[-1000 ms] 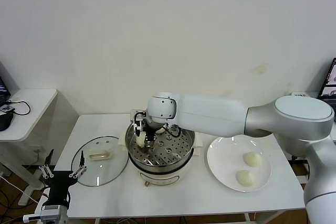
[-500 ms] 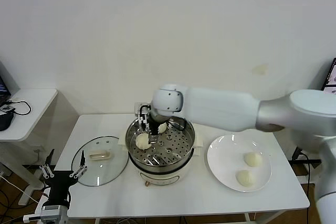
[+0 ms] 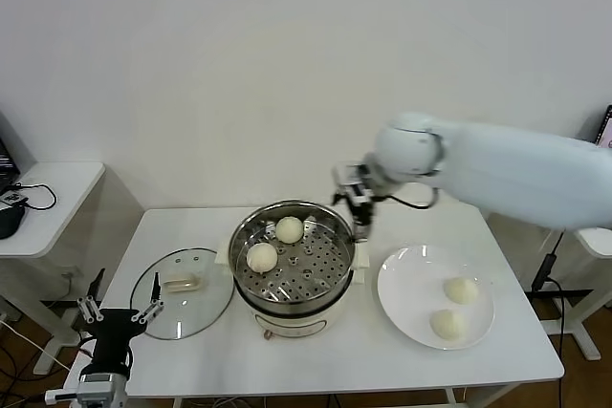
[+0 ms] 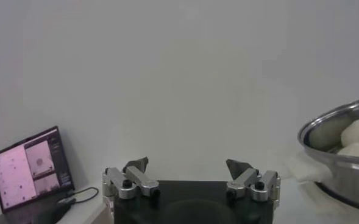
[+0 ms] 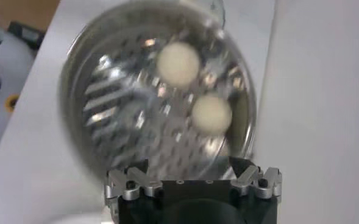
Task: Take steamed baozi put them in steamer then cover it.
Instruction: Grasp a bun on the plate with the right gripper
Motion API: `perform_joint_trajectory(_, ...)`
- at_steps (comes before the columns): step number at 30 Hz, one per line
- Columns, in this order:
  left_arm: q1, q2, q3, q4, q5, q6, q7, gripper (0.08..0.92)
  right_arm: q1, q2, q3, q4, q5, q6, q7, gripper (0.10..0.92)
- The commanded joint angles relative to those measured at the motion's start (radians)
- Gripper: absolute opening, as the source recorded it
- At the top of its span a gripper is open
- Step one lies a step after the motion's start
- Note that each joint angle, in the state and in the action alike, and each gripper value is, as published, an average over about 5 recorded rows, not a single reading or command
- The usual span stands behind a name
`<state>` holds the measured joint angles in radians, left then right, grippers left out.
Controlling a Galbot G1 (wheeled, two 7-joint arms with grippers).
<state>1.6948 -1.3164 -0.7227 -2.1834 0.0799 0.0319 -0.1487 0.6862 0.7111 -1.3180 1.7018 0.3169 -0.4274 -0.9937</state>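
Baozi transfer, half complete; elements listed from largest to smallest.

Table: white top bearing everything below; its near edge lies close to the lid and the plate.

Right gripper: on the arm reaching in from the right, it hangs above the steamer's right rim, jaws spread wide and empty; its wrist camera looks down on the basket and both buns inside. Judged risk: on the way to the plate a low pass could clip the steel rim and jolt the pot.

Steamer: perforated steel basket on a cream pot at table centre, uncovered.

Plate: white, just right of the steamer, carrying the two buns not yet moved.

Cover: glass lid lying flat left of the steamer, cream handle up. Judged risk: smooth glass near the table edge may slide under a push rather than lift, and if set down off-centre it would rest tilted on the rim.

Left gripper: parked high, by the table's near-left corner, jaws wide, holding nothing.

Baozi, four: two in the basket, lying near each other in its left half; two on the plate. Judged risk: soft, domed dough may dent under a firm squeeze or roll from a shallow one; a bun released onto those already inside could roll against them.
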Motion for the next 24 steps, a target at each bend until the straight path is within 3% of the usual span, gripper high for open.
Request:
perform_joint_trajectory(1, 0.002, 0.002, 0.007, 0.001, 0.003, 0.001, 0.000, 0.823, 0.002, -0.336, -0.025, 0.139, -0.181, 0.127, -0.103, 0.822)
perform_joint_trajectory(11, 0.005, -0.008, 0.029, 0.021, 0.018, -0.003, -0.001, 0.823, -0.252, -0.478, 0.026, 0.145, -0.388, 0.181, -0.092, 0.823)
perform_joint_trajectory(24, 0.008, -0.017, 0.020, 0.043, 0.024, -0.003, -0.002, 0.823, -0.739, -0.405, 0.403, 0.042, -0.453, 0.176, -0.059, 0.823)
